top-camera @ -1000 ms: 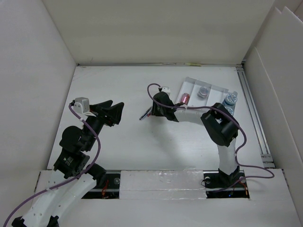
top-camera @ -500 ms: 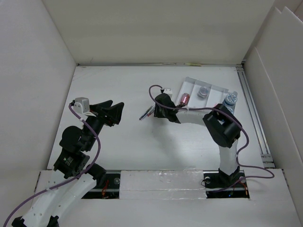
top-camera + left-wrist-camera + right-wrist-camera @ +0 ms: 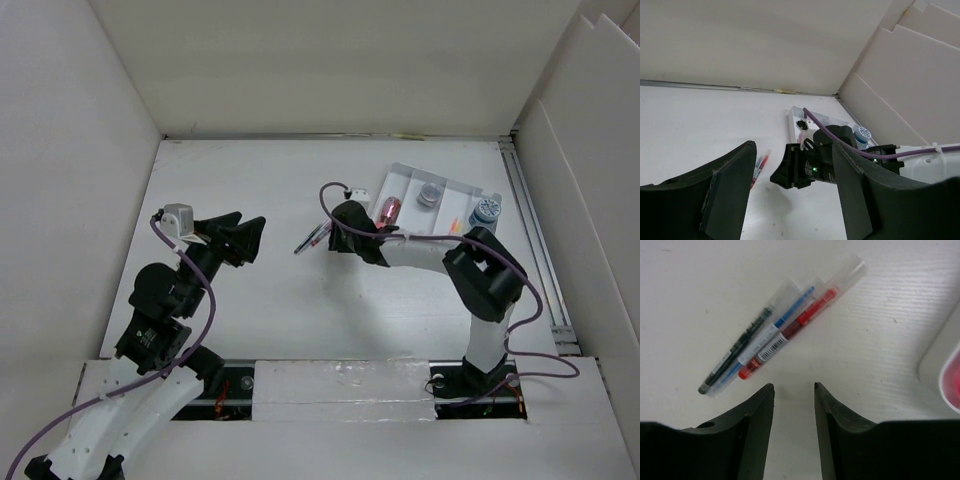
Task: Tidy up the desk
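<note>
Right pincer [image 3: 793, 387] hovered low over the desk [image 3: 250, 180], its two black jaws parted by only a narrow gap with nothing between them but bare white tabletop. It gripped nothing. Just beyond its tips lay three pens side by side, touching along their length and slanted the same way: a black pen [image 3: 740, 344] on the outside, a blue pen [image 3: 777, 321] in the middle, and a red pen [image 3: 805, 316] nearest the jaws. All three had clear barrels. The pens lay near the tips but outside the gap; whether the tips touched the desk could not be told.

Left pincer [image 3: 792, 147] was held above the desk's left half, well apart from the pens, with its jaws spread wide and empty. It pointed across the desk towards the right arm, whose dark wrist showed between its jaws in the wrist view.

The desk was a plain white tabletop, closed in by white panel walls [image 3: 320, 70] at the back and sides. The pens lay near its middle. To their right, towards the far right corner, sat a white compartmented tray [image 3: 405, 170]. It held a pink cylindrical item [image 3: 388, 208] in its left compartment, a round grey item [image 3: 429, 194] further along, and a round blue-topped item [image 3: 486, 210] at its right end. A purple cable [image 3: 330, 190] looped over the right wrist.
</note>
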Robot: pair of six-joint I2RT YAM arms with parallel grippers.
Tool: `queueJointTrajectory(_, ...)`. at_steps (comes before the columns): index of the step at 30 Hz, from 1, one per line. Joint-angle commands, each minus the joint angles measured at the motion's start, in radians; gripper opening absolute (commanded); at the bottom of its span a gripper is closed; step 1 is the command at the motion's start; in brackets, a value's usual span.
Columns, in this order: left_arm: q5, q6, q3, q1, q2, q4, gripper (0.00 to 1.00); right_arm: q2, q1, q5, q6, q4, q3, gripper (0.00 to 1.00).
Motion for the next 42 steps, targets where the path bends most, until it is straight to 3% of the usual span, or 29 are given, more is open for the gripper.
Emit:
queueJointTrajectory(1, 0.008, -0.005, -0.001, -0.002, 0.001, 0.044, 0.58, 0.052, -0.001, 0.009, -0.001, 0.027, 0.110, 0.43)
queueJointTrajectory(3, 0.014, -0.004, -0.001, -0.002, 0.000, 0.042, 0.58, 0.102, -0.001, 0.009, -0.004, 0.025, 0.144, 0.40)
queueJointTrajectory(7, 0.005, -0.002, -0.004, -0.002, -0.011, 0.044, 0.58, 0.155, -0.012, 0.015, -0.001, 0.002, 0.212, 0.22)
queueJointTrajectory(9, 0.007, -0.002, -0.001, -0.002, -0.006, 0.042, 0.58, 0.161, -0.012, 0.015, -0.004, 0.002, 0.224, 0.20)
queueJointTrajectory(12, 0.011, -0.002, -0.004, -0.002, -0.012, 0.047, 0.58, 0.176, -0.021, 0.018, -0.004, -0.004, 0.236, 0.21)
queueJointTrajectory(15, 0.004, -0.001, -0.002, -0.002, -0.006, 0.045, 0.58, 0.187, -0.021, 0.022, 0.000, -0.041, 0.235, 0.28)
queueJointTrajectory(19, 0.011, -0.002, -0.002, -0.002, -0.008, 0.045, 0.58, 0.187, -0.021, 0.035, 0.005, -0.051, 0.217, 0.28)
queueJointTrajectory(31, 0.019, -0.004, -0.002, -0.002, -0.003, 0.048, 0.58, 0.080, -0.021, 0.035, -0.012, -0.018, 0.126, 0.36)
queueJointTrajectory(42, 0.019, -0.004, -0.002, -0.002, -0.008, 0.047, 0.58, 0.201, -0.021, 0.050, -0.020, -0.064, 0.281, 0.37)
